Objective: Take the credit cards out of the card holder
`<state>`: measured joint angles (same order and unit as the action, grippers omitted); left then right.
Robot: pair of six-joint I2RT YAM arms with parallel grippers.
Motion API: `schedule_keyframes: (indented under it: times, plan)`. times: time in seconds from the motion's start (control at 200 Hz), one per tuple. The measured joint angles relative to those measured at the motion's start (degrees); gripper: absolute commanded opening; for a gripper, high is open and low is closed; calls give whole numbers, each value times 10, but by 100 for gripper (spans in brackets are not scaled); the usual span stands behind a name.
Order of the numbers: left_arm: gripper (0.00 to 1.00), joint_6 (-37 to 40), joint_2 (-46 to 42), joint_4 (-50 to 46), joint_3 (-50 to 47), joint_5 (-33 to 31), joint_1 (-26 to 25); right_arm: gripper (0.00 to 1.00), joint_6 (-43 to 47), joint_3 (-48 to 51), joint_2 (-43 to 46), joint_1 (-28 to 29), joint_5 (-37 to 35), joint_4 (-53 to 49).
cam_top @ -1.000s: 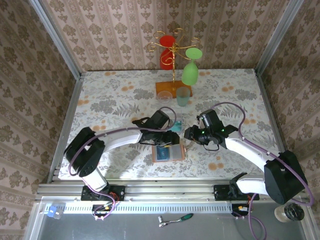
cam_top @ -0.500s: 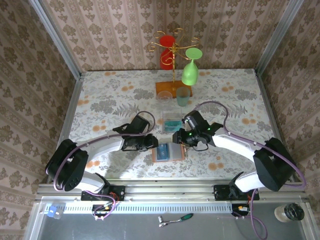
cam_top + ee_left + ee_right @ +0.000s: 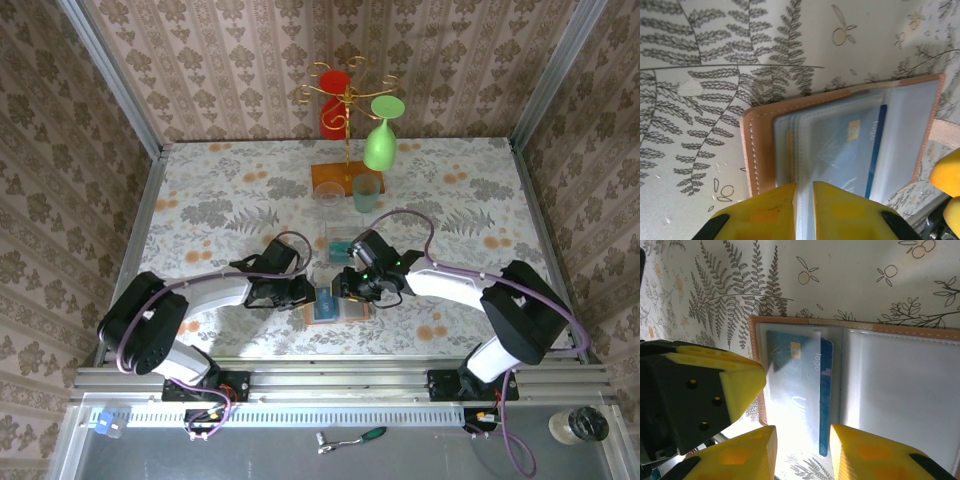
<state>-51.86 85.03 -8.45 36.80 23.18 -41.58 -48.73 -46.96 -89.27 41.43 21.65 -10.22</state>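
So, card holder: lies open and flat at lower centre of the top view, between both grippers, on the fern-print tablecloth.
look: tan leather rim with pale stitching; clear plastic sleeves stacked inside.
credit card: blue, with a gold chip and pale "logo" lettering. It sits tucked in the left half of the holder in the right wrist view, with a darker blue strip along its right side.
left gripper: jaws narrow, slightly apart over the holder's clear sleeves.
right gripper: jaws partly apart, straddling the card's lower end; cannot tell whether they touch it.
clear tray: just above the holder, something teal inside.
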Motion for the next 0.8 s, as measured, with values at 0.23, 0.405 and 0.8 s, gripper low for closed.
schedule_keyframes:
  times: [0.23, 0.405, 0.8]
  plan:
    - [15, 1, 4, 4, 0, -1, 0, 33, -10, 0, -16, 7, 9, 14]
    - [15, 6, 4, -10, 8, -7, 1, 33, -16, 0, -30, 9, 15, 32]
    - [24, 9, -7, -52, 26, -23, -12, 33, -25, 0, -47, 10, 18, 49]
